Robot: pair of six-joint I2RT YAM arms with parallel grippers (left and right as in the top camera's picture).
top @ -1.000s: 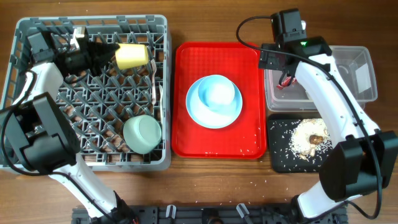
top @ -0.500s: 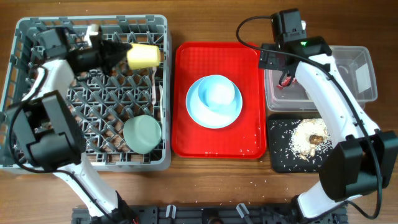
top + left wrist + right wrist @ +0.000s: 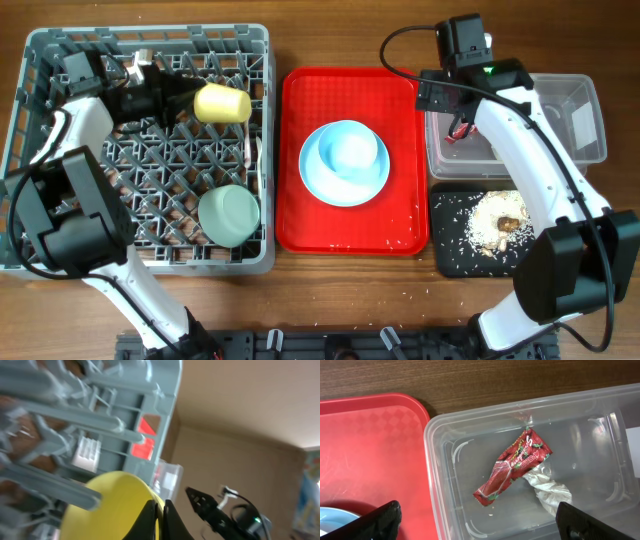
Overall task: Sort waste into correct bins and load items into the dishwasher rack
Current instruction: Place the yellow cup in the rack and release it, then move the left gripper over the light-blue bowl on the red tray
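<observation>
Two hands at work. My left hand is pressed together on the rim of the yellow cup, holding it on its side over the dishwasher rack's far rows. My right hand hangs spread wide, well right of the rack, above the clear tub holding the red wrapper and tissue. Since a second ago the cup has shifted slightly rightward; my right hand hasn't moved.

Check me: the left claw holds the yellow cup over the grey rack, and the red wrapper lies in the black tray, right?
No: the red wrapper lies in the clear tub, as the right wrist view shows. The rest is right.
</observation>
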